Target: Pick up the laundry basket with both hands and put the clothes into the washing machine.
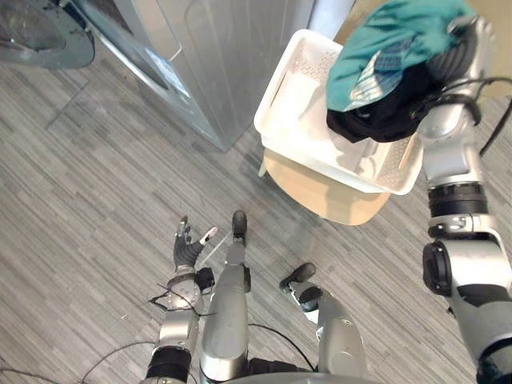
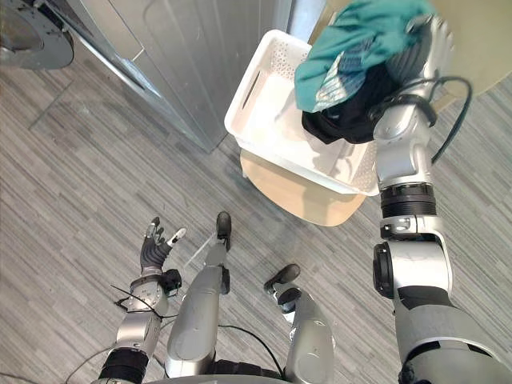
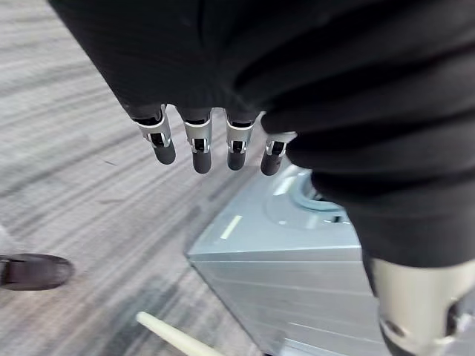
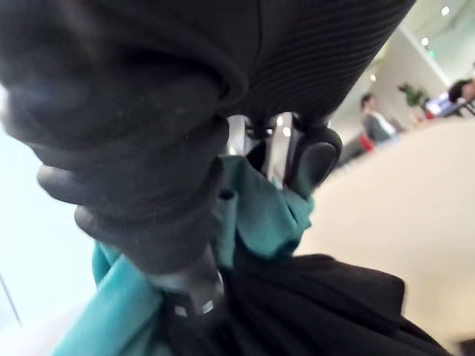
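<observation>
Judging by how things lie, you are at the lifting-out step. The right hand (image 1: 466, 51), up at 1 o'clock, has its fingers closed into a bundle of clothes (image 1: 396, 36). A teal piece is draped over the hand, and a black garment (image 1: 382, 116) hangs below it, over the far end of the basket (image 1: 278, 134).

The basket itself is not carried. It sits on a pale round stool (image 1: 320, 198) at 1 o'clock, just beside the washing machine (image 1: 210, 56).

Your left hand (image 1: 188, 250) hangs low at 7 o'clock, well apart from all of this, with straight fingers and nothing in it.

The next move, as I read it, calls for a swing of the right arm towards 11 o'clock. That is where the round door (image 1: 38, 36) stands open. Lift the black garment clear of the basket rim first, because a trailing hem could drag the basket off the stool. The drum opening is out of frame, so you will need to turn the head before you aim.

The right wrist view gives you the grip, which the head views hide under the cloth. One dark fingertip (image 4: 315, 159) hooks over the teal fabric, with the black garment under it, and a person (image 4: 375, 119) stands far off behind.

The left wrist view shows straight fingers (image 3: 197, 152) above a corner of the machine. The head views give you the layout of basket, stool and door.
</observation>
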{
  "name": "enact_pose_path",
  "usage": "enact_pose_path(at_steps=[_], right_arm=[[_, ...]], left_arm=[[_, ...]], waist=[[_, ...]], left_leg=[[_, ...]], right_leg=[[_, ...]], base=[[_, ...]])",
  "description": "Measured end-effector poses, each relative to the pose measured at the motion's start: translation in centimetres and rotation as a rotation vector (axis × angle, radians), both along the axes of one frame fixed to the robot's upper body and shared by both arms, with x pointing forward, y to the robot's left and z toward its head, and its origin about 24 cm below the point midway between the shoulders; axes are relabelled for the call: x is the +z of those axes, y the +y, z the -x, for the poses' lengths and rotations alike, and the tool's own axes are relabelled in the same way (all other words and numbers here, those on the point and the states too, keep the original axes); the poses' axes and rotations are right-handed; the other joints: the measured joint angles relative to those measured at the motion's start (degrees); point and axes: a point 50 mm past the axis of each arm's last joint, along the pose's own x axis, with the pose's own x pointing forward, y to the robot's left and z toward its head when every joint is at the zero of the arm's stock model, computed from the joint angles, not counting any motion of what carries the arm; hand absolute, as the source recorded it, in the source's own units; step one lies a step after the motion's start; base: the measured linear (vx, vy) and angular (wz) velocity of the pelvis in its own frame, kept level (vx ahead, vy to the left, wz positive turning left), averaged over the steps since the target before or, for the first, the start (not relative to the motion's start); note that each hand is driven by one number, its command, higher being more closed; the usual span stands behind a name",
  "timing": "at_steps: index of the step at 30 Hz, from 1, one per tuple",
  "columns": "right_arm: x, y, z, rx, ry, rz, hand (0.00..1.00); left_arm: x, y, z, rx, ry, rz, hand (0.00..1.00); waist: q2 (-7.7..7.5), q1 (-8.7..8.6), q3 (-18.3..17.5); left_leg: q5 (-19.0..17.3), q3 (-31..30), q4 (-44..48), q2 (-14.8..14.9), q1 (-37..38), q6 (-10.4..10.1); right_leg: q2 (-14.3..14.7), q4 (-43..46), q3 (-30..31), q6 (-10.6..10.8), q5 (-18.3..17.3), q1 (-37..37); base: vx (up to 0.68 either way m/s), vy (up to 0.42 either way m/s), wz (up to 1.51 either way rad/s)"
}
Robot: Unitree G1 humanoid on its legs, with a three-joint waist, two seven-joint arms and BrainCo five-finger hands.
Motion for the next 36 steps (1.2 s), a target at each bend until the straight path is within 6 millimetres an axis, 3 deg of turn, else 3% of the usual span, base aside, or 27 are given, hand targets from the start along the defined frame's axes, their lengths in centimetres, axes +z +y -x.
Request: enact_pose_path(at_steps=[3,6,19,25,31,36], right_arm=[[0.8,0.8,1.5,0.035,-0.116,0.036,1.0],[0.3,0.8,1.5,0.053,-0.114,0.053,1.0],[-3.7,3.4,-2.2,0.241,0.197,0.073,1.0],[-1.3,4.8,-3.4,0.28,0.192,0.064,1.0],[1.9,5.0,-3.9,0.288,0.157,0.011,1.0],[5.1,4.8,-3.7,0.291,0.085,-0.066,1.0]], left_arm=[[1.9,0.2,0.5,-0.014,-0.09,-0.079,0.0],[2.3,0.1,0.7,-0.023,-0.115,-0.096,0.0],[2.9,0.0,1.5,-0.034,-0.154,-0.075,0.0],[3.1,-0.4,1.4,-0.046,-0.167,-0.05,0.0],[3.3,-1.0,1.2,-0.073,-0.178,-0.049,0.0],[3.7,-1.4,0.8,-0.089,-0.195,-0.045,0.0]], waist=[[-2.11,-0.03,-2.6],[-2.86,-0.05,-5.2],[-2.78,0.08,-5.5],[-2.72,0.31,-5.5],[-2.55,0.97,-5.4],[-2.41,2.88,-5.2]], left_leg=[[-1.8,2.0,1.0,0.1,1.9,0.8],[-3.2,2.9,1.8,0.1,2.8,0.7],[-3.4,5.4,2.0,1.1,3.3,0.6],[-3.4,5.3,2.2,1.4,1.6,0.6],[-2.8,3.3,1.8,1.2,-0.2,-0.1],[-2.4,1.2,1.8,1.4,-1.8,-0.6]], right_leg=[[0.0,-0.6,1.7,0.2,-0.2,1.3],[0.1,-1.2,2.7,0.4,-0.1,2.1],[1.8,-5.1,4.5,0.4,2.2,2.3],[2.4,-6.5,4.4,0.4,2.9,1.3],[2.8,-7.0,2.8,0.4,2.9,0.6],[3.7,-7.7,0.9,0.3,2.8,0.6]], base=[[0.02,-0.025,-0.23],[0.02,-0.004,-0.15],[0.02,-0.02,-0.1],[0.05,-0.041,0.0],[0.03,-0.037,0.11],[0.0,-0.048,0.17]])
